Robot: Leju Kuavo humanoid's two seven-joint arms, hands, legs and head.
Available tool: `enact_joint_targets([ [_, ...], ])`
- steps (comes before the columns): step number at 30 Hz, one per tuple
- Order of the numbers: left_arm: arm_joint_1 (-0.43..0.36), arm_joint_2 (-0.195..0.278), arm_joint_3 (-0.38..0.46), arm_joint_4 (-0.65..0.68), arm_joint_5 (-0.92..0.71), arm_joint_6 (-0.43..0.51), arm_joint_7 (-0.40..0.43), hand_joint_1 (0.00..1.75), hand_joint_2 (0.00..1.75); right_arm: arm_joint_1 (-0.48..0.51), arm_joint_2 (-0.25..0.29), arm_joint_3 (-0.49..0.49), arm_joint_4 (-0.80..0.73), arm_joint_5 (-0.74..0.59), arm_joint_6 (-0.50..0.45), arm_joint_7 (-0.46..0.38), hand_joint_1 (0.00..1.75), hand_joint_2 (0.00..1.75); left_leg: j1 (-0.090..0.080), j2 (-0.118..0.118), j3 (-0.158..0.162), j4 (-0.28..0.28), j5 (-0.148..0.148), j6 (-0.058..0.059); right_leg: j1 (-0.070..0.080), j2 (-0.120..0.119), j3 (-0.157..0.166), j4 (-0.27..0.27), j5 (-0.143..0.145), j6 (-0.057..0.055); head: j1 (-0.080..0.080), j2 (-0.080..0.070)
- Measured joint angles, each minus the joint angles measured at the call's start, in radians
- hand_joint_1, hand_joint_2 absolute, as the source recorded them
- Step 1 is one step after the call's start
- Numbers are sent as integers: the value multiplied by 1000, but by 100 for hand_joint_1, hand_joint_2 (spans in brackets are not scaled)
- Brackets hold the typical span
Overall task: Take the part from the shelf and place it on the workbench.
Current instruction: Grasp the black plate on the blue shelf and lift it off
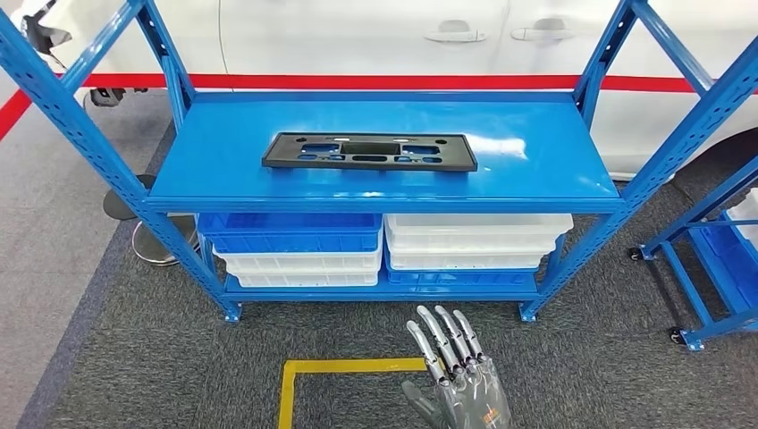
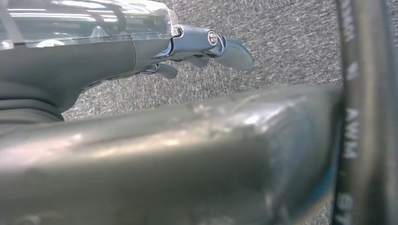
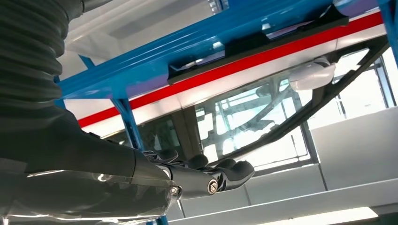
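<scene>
The part (image 1: 369, 151), a flat black plate with slots cut through it, lies flat in the middle of the top shelf (image 1: 536, 152) of the blue rack, lengthwise along the shelf and nearer its front edge, which we judge leaves it easy to reach from where we stand. It sits well ahead of and above our right hand (image 1: 458, 375), a little toward that hand's left, and nothing touches it. Our right hand is raised low before us with its fingers (image 1: 444, 332) straight, slightly spread and holding nothing, pointed toward the rack (a ready posture for reaching, as we read it). From the right wrist view the part's dark edge (image 3: 253, 47) shows above the shelf's blue lip, beyond the fingertips. Our left hand (image 2: 197, 47) hangs over the grey carpet; it holds nothing that we can see, but whether its fingers are spread or curled we cannot tell. Below the part, blue and white bins (image 1: 384, 246) are stacked on the lower shelf. No table shows. The pick-up has not yet begun.
</scene>
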Motion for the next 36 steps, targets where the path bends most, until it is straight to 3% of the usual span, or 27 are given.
enact_joint_targets([
  [4,-4,3,7,0,-7,-6,8,0,0,-11,13,1,10,64,0,51,0,175,0,1,-7,19,-19,-22,-8,-2,7,-21,9,-10,0,0],
  [5,-5,5,8,0,-10,-8,11,0,0,-18,13,8,14,87,0,75,0,175,2,0,-23,56,-42,-29,-12,-3,10,-27,12,-14,0,0],
  [7,-6,7,10,1,-15,-12,17,0,0,-34,12,27,26,123,0,125,0,175,11,0,-82,181,-104,-41,-13,-5,10,-28,12,-18,0,0],
  [8,-6,8,11,1,-18,-15,20,0,0,-43,10,37,36,137,0,149,0,175,16,0,-111,240,-125,-47,-13,-5,10,-28,12,-18,0,0],
  [9,-6,10,12,2,-21,-18,22,0,0,-52,5,47,46,147,0,169,0,175,20,0,-128,272,-127,-52,-14,-5,10,-27,12,-17,0,0],
  [10,-6,12,12,2,-24,-21,23,0,0,-62,-1,57,56,153,0,187,0,175,24,0,-127,264,-109,-56,-15,-5,10,-26,11,-16,0,0],
  [11,-6,14,13,2,-27,-23,24,0,0,-72,-8,67,66,156,0,201,0,175,27,1,-108,221,-76,-59,-17,-4,11,-24,9,-13,0,0],
  [13,-9,17,13,3,-31,-25,23,0,0,-90,-22,81,81,159,0,222,0,175,32,0,-47,85,-13,-64,-21,-4,12,-15,3,-1,0,0],
  [15,-11,18,13,3,-34,-26,18,0,0,-105,-33,92,94,160,0,233,0,175,30,-3,-17,14,6,-54,-20,-3,9,-8,-1,13,0,0],
  [19,-13,19,15,3,-33,-49,-9,0,0,-139,-64,120,126,161,0,251,0,175,24,-6,-18,7,7,-17,-23,-2,1,5,-10,38,0,0],
  [21,-14,20,20,3,-24,-78,-24,0,0,-152,-73,131,139,161,0,257,0,175,25,-5,-16,4,9,-3,-22,-2,-39,88,-56,42,0,0],
  [23,-15,21,27,3,-19,-100,-29,0,0,-159,-79,145,151,161,0,260,0,175,20,-5,-16,4,7,5,-20,-2,-109,220,-111,41,0,0],
  [24,-15,22,31,3,-18,-106,-28,0,0,-160,-81,151,158,161,0,262,0,175,17,-5,-15,4,6,7,-20,-2,-134,262,-119,39,0,0],
  [25,-14,22,34,3,-18,-109,-25,0,0,-161,-82,158,163,161,0,265,0,175,14,-5,-12,4,4,9,-18,-2,-144,272,-107,35,0,0],
  [26,-13,23,37,3,-18,-110,-22,0,0,-161,-82,165,168,161,0,267,0,175,10,-6,-8,4,2,10,-16,-1,-133,241,-77,29,0,0],
  [28,-12,23,38,3,-18,-112,-16,0,0,-164,-83,176,174,161,0,272,0,175,5,-8,0,4,-5,9,-6,-1,-76,115,-6,7,0,0],
  [29,-13,22,39,4,-19,-113,-13,0,0,-165,-83,181,176,161,0,273,0,175,3,-8,2,5,-9,6,0,-2,-51,57,13,-4,0,0],
  [31,-13,22,41,4,-19,-116,-9,0,0,-168,-83,192,178,161,0,275,0,175,4,-7,2,4,-18,-3,8,-3,-28,7,15,-18,0,0],
  [34,-14,26,44,4,-20,-118,-13,0,0,-168,-82,204,182,159,0,276,0,175,6,-3,11,8,-31,-20,3,-1,-10,-16,12,-21,0,0],
  [36,-16,27,45,4,-20,-119,-18,0,0,-171,-81,213,185,155,0,276,0,175,7,-2,-15,76,-64,-31,-6,-2,13,-33,11,-24,-1,0],
])
